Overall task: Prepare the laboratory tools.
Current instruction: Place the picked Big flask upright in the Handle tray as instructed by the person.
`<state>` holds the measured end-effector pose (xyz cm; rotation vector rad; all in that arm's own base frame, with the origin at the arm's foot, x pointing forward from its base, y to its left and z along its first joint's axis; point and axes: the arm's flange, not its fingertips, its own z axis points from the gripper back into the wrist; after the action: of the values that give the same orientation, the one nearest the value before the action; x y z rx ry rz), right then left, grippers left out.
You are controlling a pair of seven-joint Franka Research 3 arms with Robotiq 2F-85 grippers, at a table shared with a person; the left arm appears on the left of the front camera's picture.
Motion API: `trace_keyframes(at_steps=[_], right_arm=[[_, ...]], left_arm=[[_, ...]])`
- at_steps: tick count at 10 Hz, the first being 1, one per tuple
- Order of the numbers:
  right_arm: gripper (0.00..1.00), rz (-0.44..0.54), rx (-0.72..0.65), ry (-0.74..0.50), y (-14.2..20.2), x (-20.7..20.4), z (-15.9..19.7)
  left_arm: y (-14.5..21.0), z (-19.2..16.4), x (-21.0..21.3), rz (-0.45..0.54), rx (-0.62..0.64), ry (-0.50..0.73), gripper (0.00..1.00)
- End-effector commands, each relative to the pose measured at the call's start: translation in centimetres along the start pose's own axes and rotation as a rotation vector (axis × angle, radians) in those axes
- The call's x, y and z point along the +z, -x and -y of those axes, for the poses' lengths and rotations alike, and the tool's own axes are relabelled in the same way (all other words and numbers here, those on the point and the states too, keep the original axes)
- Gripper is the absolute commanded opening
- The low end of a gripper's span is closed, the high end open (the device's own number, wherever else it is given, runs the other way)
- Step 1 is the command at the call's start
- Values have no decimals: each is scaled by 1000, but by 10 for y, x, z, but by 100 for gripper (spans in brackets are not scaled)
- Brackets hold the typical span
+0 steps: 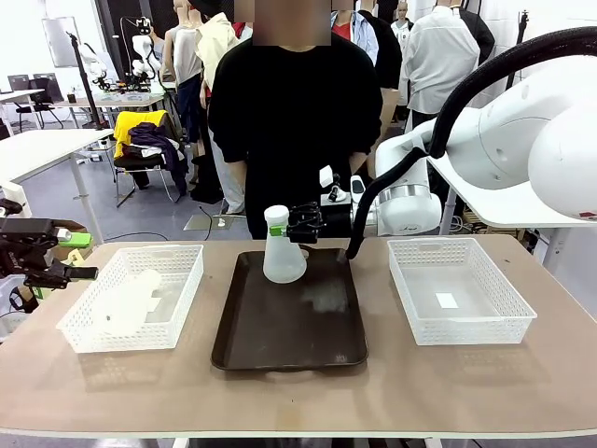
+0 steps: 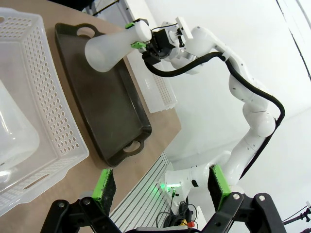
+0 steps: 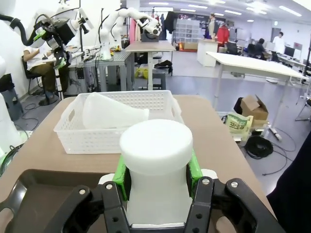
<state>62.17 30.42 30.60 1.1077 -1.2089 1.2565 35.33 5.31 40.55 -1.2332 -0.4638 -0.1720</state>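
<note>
Upright at far end of dark brown rectangular tray (image 1: 284, 338): translucent frosted-white conical flask (image 1: 282, 259), right gripper (image 1: 287, 228) clamped on its neck. second frosted-white conical flask (image 1: 131, 301) lies on its side in left white mesh plastic basket (image 1: 89, 334). Person in black top (image 1: 294, 121) stands behind.

No legible text, label, brand or number visible on the flasks
</note>
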Motion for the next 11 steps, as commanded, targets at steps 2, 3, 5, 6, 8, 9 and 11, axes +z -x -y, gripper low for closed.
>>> trace_keyframes(at_steps=[2,3,5,6,8,9,11], right_arm=[[0,10,21,47,10,-2,-2],[0,11,16,48,11,-2,-3],[24,7,0,50,11,-1,-4],[42,2,-3,48,11,-2,-4],[79,1,-21,56,11,-2,-4],[97,-1,-26,58,10,-2,-4],[100,-10,-30,57,8,1,-5]], left_arm=[[0,1,0,11,3,17,100],[0,1,0,11,3,17,100],[0,1,0,11,3,17,100],[0,1,0,11,3,17,100],[0,1,0,11,3,17,100],[0,1,0,11,3,17,100],[0,1,0,11,3,17,100]])
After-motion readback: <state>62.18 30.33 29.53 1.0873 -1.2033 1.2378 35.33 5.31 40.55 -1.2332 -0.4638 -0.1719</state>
